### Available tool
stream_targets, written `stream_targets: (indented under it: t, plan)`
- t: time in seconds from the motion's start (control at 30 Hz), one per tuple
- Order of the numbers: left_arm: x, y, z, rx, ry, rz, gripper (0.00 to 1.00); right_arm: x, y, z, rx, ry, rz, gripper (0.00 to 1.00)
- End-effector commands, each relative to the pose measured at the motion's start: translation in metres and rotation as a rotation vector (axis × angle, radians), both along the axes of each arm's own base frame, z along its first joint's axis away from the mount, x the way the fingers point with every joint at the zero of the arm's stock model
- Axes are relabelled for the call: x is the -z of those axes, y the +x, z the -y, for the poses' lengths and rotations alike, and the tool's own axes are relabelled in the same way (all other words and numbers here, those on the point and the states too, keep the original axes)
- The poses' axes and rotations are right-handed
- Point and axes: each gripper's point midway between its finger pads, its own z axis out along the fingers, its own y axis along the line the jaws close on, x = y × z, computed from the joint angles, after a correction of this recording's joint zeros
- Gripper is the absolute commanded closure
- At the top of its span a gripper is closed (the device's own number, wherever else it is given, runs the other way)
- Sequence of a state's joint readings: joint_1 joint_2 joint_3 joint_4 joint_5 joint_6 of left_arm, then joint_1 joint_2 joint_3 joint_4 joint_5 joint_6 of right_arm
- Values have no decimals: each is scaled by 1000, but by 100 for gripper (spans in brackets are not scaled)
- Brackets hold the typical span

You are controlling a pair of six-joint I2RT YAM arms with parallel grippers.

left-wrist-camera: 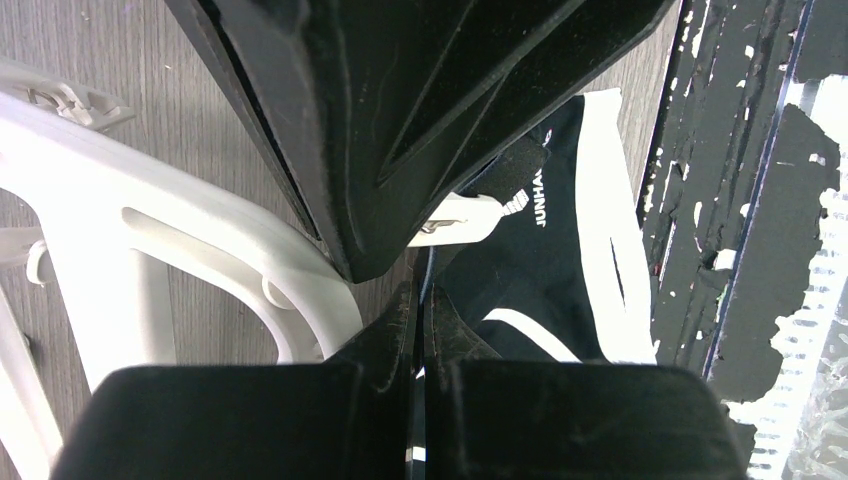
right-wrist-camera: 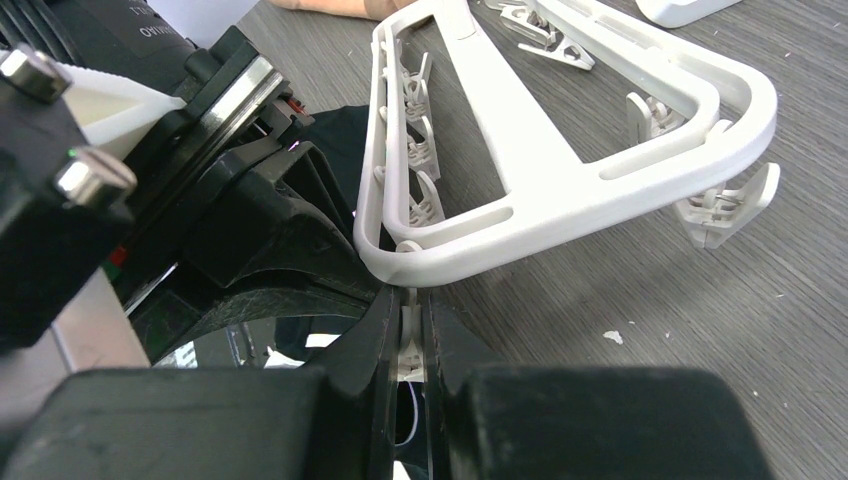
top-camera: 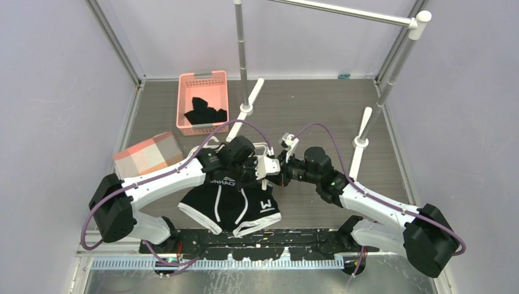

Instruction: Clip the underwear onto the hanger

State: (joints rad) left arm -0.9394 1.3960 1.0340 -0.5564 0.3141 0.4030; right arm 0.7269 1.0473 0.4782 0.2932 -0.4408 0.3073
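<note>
Judging clipping unfinished, we log left gripper pinching black white-piped boxer briefs, right gripper clamped on a small clip of the white plastic hanger frame.

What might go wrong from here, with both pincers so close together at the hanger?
The right pincer pinches a hanger clip narrowly; it may slip and snap shut too early. The left pincer seems to hold only the edge of the underwear; the cloth may slide out.
</note>
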Motion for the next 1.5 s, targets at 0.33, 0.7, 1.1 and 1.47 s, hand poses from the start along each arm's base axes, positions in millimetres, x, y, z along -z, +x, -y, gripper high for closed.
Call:
stream_targets:
  t: [0.33,0.7,1.1,1.47]
  plan:
    - [-28,8,12,-7,-102,36,100,-30,-4,-10,-58,82,100,69]
    - [-24,13,9,-23,-83,50,94,-37,-6,-10,-64,95,107,43]
    - [-29,16,-1,-72,-99,87,57,-23,25,44,274,-48,145,34]
    - [-108,17,-51,-289,-320,233,40,-45,17,52,220,-60,306,30]
